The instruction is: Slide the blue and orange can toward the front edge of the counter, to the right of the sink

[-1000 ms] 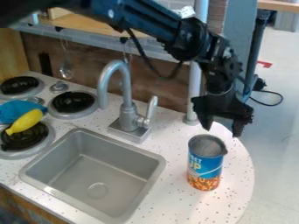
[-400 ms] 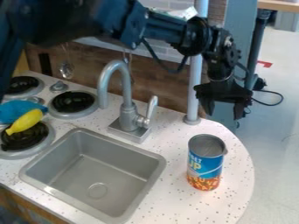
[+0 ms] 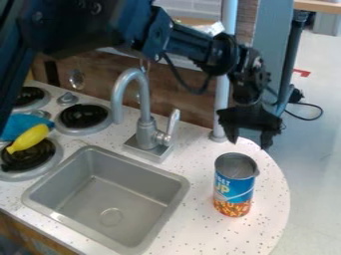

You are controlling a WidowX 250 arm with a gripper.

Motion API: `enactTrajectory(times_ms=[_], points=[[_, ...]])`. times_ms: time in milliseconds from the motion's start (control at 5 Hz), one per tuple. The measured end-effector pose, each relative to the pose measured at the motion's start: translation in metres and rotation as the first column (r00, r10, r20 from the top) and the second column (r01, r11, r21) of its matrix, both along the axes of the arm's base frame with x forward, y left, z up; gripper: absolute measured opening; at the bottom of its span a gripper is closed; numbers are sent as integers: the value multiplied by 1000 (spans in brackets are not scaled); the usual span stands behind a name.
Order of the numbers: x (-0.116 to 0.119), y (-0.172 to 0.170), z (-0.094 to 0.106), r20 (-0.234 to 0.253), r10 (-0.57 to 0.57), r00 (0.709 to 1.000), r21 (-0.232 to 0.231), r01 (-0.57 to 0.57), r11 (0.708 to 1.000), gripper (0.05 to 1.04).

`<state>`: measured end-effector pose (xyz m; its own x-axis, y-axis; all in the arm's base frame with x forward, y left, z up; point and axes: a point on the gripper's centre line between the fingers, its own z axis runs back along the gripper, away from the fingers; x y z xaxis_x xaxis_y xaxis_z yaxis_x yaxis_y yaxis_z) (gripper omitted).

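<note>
My one view comes from a fixed camera above the work, looking down at a slant. It stands near enough that the square grey metal sink (image 3: 110,199) sits large at lower left, and it faces across the speckled white counter (image 3: 193,219) toward the brown wood-grain back panel (image 3: 186,94).

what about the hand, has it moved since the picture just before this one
Yes, the hand has moved down and slightly left in the view: against the upright pole, its fingertips went from above the pole's foot to slightly below it.
</note>
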<state>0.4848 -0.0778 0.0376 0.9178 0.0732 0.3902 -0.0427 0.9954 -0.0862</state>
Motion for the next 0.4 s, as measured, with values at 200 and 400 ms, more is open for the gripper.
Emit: enactTrajectory(times_ms=[200,400], points=[[-18,2,-23,-54,-20,998,23,21,1000,1001],[-34,-5,-30,-73,-59,996,43,62,997,1001]])
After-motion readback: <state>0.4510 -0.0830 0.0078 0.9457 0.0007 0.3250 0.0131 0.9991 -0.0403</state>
